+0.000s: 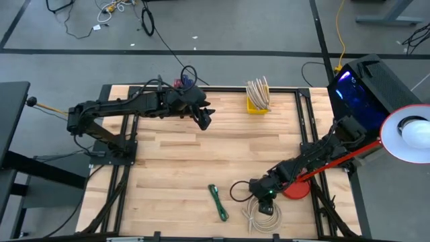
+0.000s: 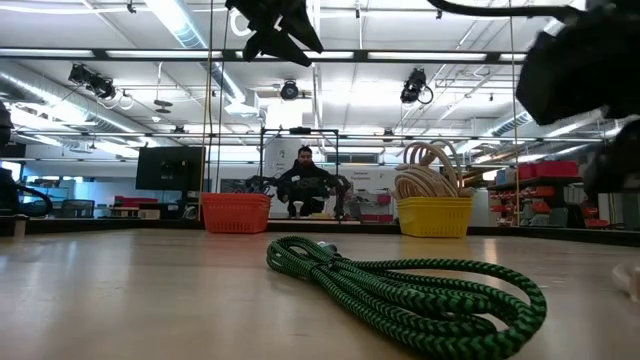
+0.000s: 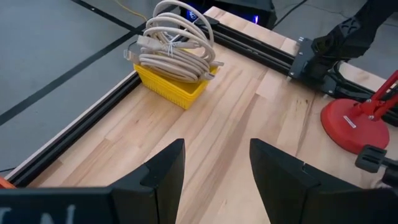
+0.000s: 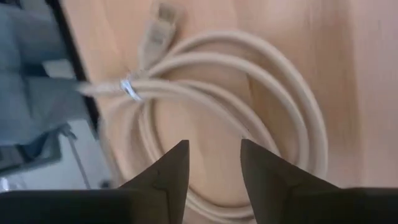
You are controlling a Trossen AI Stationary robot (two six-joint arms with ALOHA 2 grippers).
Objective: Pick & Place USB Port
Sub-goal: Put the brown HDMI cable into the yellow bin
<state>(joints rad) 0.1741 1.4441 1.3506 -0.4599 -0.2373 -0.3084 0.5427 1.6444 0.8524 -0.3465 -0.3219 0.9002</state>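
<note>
A beige coiled USB cable (image 1: 259, 216) lies flat on the table near its near edge; in the right wrist view the coil (image 4: 249, 99) is tied with a white twist tie. My right gripper (image 1: 265, 202) hovers right above it, fingers open (image 4: 214, 165), pointing down. A yellow basket (image 1: 257, 104) at the far edge holds several more beige cables (image 3: 177, 46). My left gripper (image 1: 203, 119) is open (image 3: 217, 171) and raised over the table's far middle, empty. A green braided cable (image 1: 218, 202) lies left of the beige coil, large in the low view (image 2: 400, 295).
A red lamp base (image 1: 295, 189) stands just right of the right gripper, its arm leaning toward a white lamp head (image 1: 410, 134). A black computer case (image 1: 369, 84) sits off the table's right side. An orange basket (image 2: 236, 213) stands at the table's far edge, and a person (image 2: 305, 180) shows beyond the table.
</note>
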